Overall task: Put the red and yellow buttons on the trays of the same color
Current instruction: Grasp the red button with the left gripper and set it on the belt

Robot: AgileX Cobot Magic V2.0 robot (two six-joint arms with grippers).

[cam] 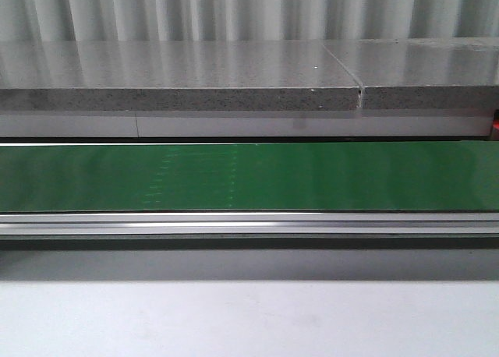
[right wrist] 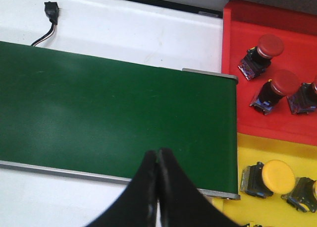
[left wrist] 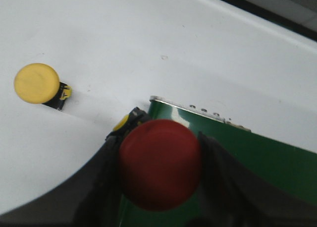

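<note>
Partly sorted: three red buttons point(right wrist: 271, 85) on red tray point(right wrist: 297, 28), yellow ones on yellow tray point(right wrist: 247, 152); left hand point(left wrist: 161, 187) pinching red button point(left wrist: 159, 163) above belt end point(left wrist: 257, 152), yellow button point(left wrist: 37, 83) loose on bench point(left wrist: 148, 33), right hand point(right wrist: 157, 160) pressed together, empty.

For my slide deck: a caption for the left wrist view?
Left hand holds a red button over the green belt; a yellow button lies nearby.

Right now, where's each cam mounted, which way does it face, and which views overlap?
Front view: faces forward, low and level along the green conveyor belt; no arm shows.
Left wrist view: looks down past the left gripper, shut on a red button, at a belt end and a loose yellow button.
Right wrist view: looks down past the shut right gripper at the belt, red tray and yellow tray.
Shared: the belt, in all three.
</note>
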